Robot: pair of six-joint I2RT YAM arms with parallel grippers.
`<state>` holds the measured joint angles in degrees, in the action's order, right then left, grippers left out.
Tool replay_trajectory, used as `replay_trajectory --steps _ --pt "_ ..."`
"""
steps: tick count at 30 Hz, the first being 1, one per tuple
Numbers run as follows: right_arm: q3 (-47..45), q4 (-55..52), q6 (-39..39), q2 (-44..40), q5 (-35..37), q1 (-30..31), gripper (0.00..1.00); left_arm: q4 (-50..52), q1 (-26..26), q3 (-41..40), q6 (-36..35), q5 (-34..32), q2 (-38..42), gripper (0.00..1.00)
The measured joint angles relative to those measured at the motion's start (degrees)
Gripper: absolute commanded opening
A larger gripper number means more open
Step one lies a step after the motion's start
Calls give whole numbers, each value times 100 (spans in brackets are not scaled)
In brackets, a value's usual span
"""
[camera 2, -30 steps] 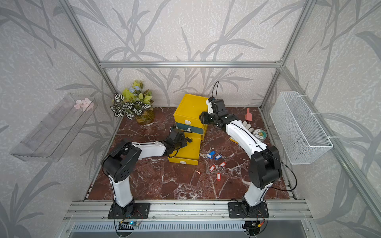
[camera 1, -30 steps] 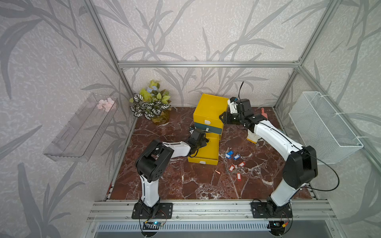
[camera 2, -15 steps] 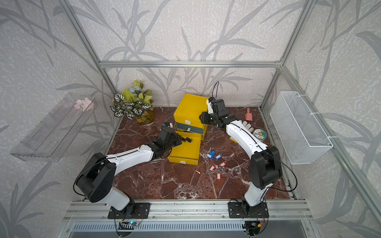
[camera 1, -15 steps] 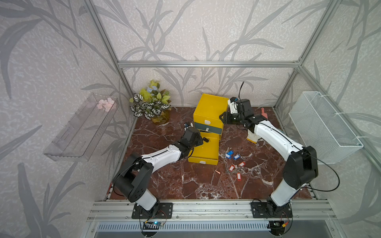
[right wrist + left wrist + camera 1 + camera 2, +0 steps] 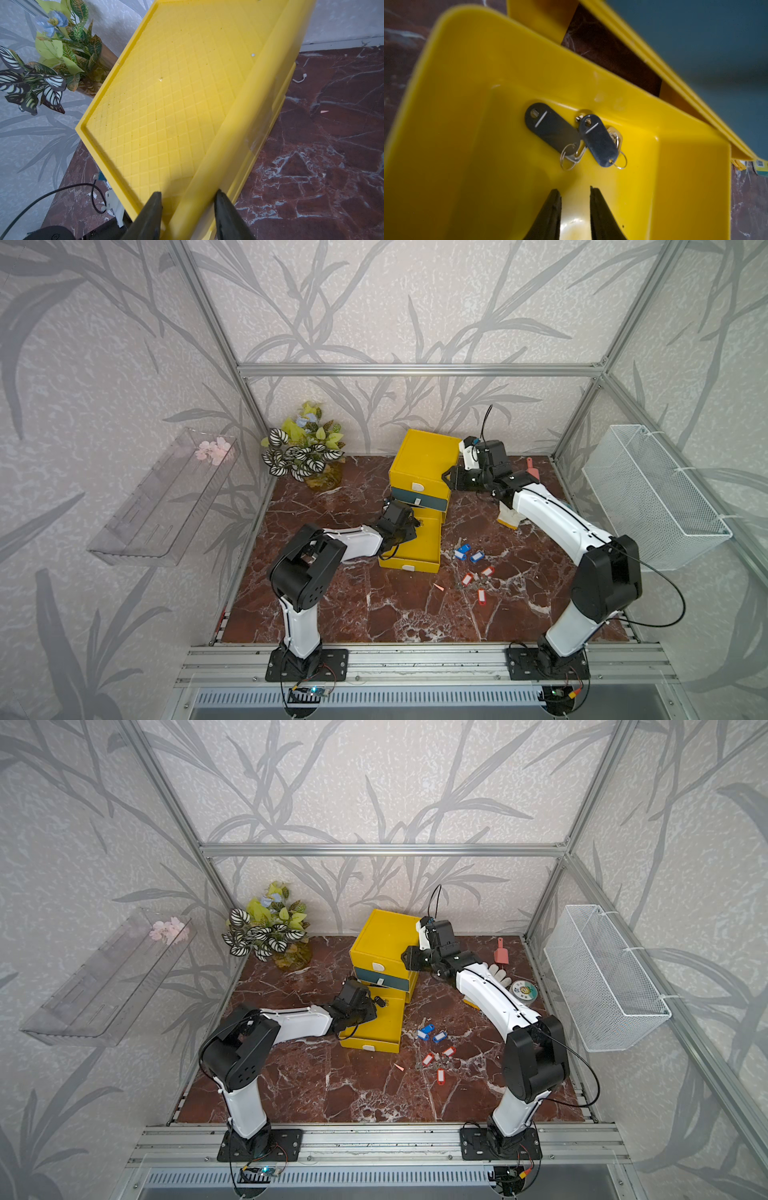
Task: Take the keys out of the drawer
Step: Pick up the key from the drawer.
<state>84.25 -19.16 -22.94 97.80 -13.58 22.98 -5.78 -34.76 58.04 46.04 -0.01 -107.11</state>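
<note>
The left gripper (image 5: 574, 189) hangs inside the open drawer (image 5: 512, 62), the lowest one of the yellow cabinet (image 5: 419, 452), which is pulled out toward the front of the table (image 5: 374, 614). A second ago its jaws were pressed together. They now stand parted with a clear gap and nothing between them. Over the same interval the left arm stretched out low and has since drawn back to a raised-elbow posture, while its wrist stayed at the drawer. The black-tagged keys (image 5: 552, 126), two tags with rings and silver keys, lie on the drawer floor just ahead of the fingertips and are not yet touched. The right gripper (image 5: 187, 193) has not moved: its jaws straddle the upper side edge of the cabinet and appear clamped on it, which should keep the cabinet from shifting. The blue-tagged keys (image 5: 462, 551) and the red-tagged keys (image 5: 467, 579) already lie on the table beside the drawer, in the same places as a second ago. By this reading, the opening of the jaws is preparation for the last pick, because only the black group is seen in the drawer. The next move calls for a short advance and descent so that one tag or ring sits between the fingers. The tags lie flat on smooth plastic and may slide toward the back wall.
</note>
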Motion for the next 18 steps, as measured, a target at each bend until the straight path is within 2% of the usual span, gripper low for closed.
replay_trajectory --steps 18 --pt "0 -2 2 0 2 0 43 -109 44 181 -9 -411 -260 31"
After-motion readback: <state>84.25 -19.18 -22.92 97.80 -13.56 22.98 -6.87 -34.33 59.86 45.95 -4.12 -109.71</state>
